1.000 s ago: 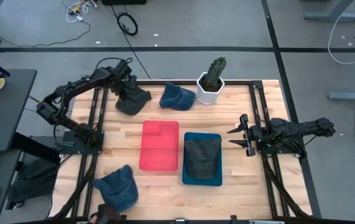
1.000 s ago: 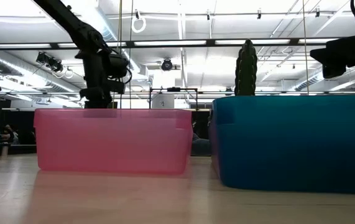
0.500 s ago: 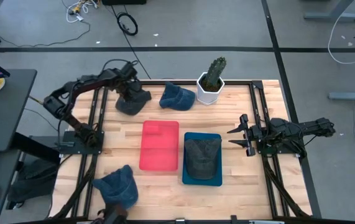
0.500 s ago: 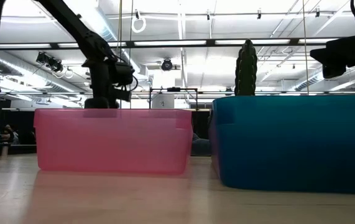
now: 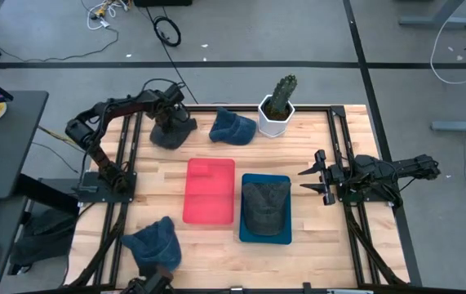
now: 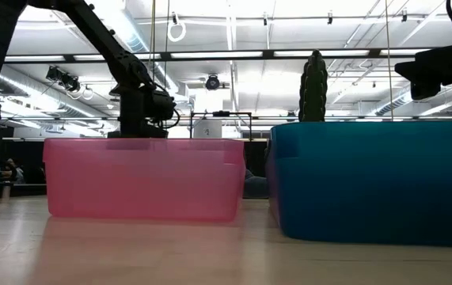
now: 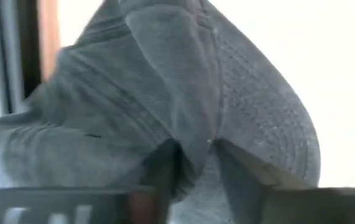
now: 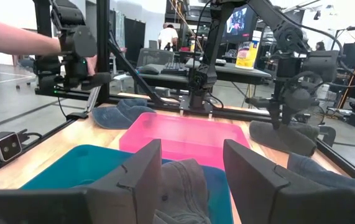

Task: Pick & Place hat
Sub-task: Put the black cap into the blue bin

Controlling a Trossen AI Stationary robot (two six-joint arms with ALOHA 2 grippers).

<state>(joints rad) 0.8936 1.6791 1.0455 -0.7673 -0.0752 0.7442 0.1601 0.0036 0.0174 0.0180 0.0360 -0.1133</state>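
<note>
A dark grey hat [image 5: 175, 135] lies on the table's far left part, and it fills the left wrist view [image 7: 165, 93]. My left gripper [image 5: 170, 122] stands on it, pointing down, shut on its cloth [image 7: 196, 168]. In the low view the pink bin hides the fingertips. A blue hat [image 5: 233, 127] lies just right of it. Another blue hat [image 5: 153, 245] lies at the near left. A third, grey hat [image 5: 265, 206] sits in the blue bin [image 5: 246, 233]. My right gripper [image 5: 310, 177] waits open at the right side, level [image 8: 193, 180]. My left gripper pinches a raised fold of the dark grey hat's crown [image 7: 197, 134] between its two fingers [image 7: 161, 177]. It comes from above, pointing down. The hat lies on the table under it.
A pink bin [image 5: 210, 190] stands mid-table beside the blue bin. A cactus in a white pot [image 5: 277, 106] stands at the far edge, right of the blue hat. Black frame rails run along both table sides. A person's arm [image 8: 15, 40] shows beyond the table.
My left gripper has sunk onto the dark grey hat and shifted slightly toward the table's right. The hat has stayed in place.
</note>
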